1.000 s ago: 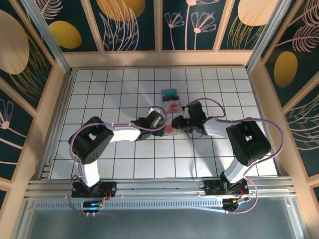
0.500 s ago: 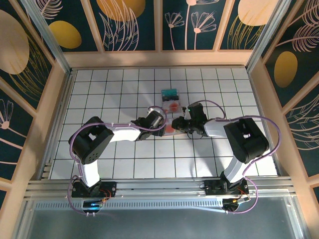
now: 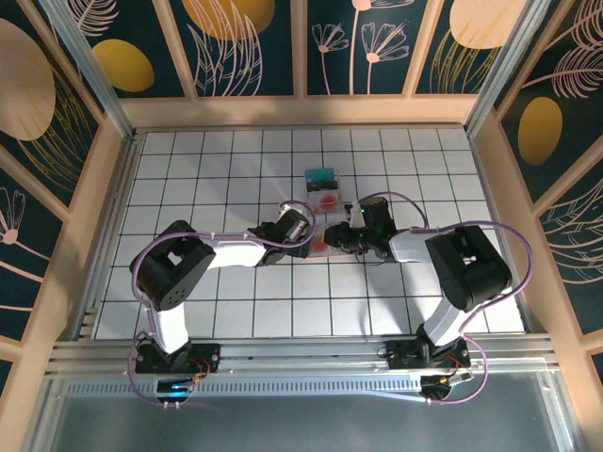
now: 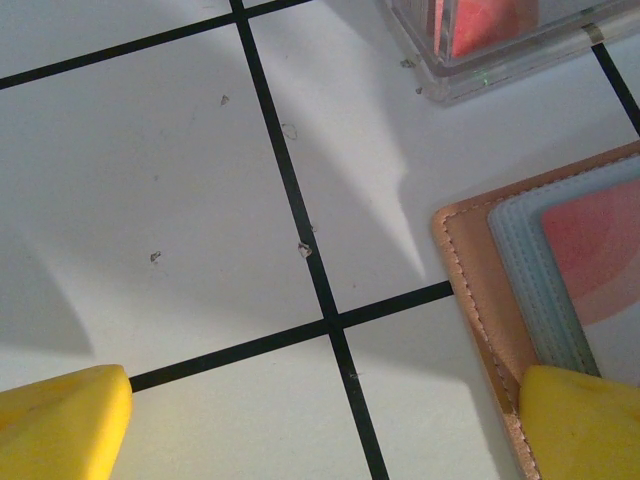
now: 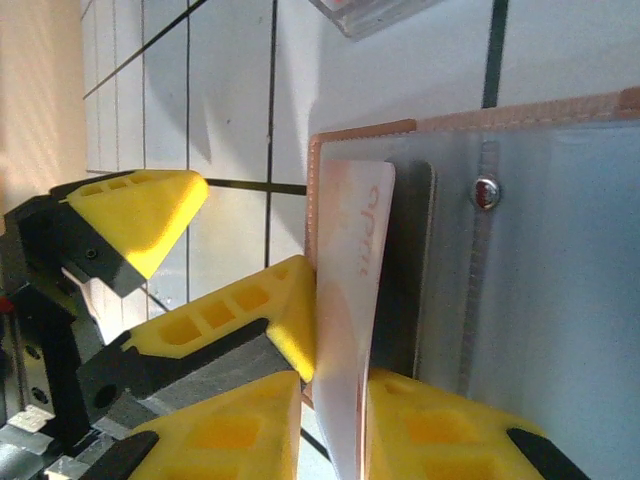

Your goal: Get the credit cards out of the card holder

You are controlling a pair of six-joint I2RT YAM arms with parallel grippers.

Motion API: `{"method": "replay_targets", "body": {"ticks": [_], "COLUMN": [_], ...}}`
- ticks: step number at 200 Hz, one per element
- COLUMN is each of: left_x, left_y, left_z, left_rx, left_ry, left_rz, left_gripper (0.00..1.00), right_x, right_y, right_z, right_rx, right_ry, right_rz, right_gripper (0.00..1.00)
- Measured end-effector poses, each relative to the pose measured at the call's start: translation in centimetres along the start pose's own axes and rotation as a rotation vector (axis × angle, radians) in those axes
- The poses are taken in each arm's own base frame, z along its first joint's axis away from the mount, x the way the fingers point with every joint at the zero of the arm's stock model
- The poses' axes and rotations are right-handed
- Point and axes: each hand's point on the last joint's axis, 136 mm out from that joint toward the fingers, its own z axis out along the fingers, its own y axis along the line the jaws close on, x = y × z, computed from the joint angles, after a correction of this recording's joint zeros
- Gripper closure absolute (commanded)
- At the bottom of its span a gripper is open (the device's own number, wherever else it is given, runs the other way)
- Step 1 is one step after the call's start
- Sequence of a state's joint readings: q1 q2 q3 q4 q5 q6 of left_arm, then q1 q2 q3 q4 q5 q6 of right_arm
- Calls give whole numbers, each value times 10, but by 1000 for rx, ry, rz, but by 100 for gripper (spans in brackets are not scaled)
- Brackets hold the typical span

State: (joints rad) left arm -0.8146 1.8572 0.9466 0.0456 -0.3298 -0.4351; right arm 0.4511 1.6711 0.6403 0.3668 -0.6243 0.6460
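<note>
The tan card holder (image 5: 365, 128) lies open on the tiles, its blue-grey inner face (image 5: 560, 280) and a snap stud up. A white and pink credit card (image 5: 355, 270) stands partly out of its pocket, and my right gripper (image 5: 335, 430) is shut on that card's edge. My left gripper (image 4: 320, 425) is open, one yellow fingertip (image 4: 580, 425) resting on the holder's stitched rim (image 4: 470, 290), the other on bare tile. From above, both grippers meet over the card holder (image 3: 323, 243), left gripper (image 3: 309, 231) beside right gripper (image 3: 334, 237).
A clear plastic box (image 3: 323, 188) sits just beyond the holder with a teal card and a red-spotted card in it; its corner (image 4: 470, 70) is close to the left gripper. Wooden walls ring the white tiled floor.
The right wrist has edged a little up and to the right and its jaws have closed slightly on the card. The left arm has not moved.
</note>
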Motion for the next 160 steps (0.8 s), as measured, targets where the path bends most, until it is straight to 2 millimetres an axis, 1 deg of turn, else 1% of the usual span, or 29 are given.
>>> {"method": "replay_targets", "body": {"ticks": [51, 87, 113, 160], "left_x": [0, 0, 0, -1], "left_y": [2, 3, 3, 3], "left_z": [0, 0, 0, 0], "left_rx": [-12, -15, -22, -24], "left_ry": [-2, 2, 3, 6], "left_rz": [-1, -1, -3, -6], "left_gripper": [1, 1, 1, 1], "right_x": [-3, -5, -5, -8], "right_y": [-2, 0, 1, 3], "right_z": [5, -1, -6, -9], "right_rx": [-46, -107, -147, -173], "right_ry": [-8, -25, -36, -44], "right_rz": [31, 61, 87, 102], "right_gripper": [77, 82, 82, 82]}}
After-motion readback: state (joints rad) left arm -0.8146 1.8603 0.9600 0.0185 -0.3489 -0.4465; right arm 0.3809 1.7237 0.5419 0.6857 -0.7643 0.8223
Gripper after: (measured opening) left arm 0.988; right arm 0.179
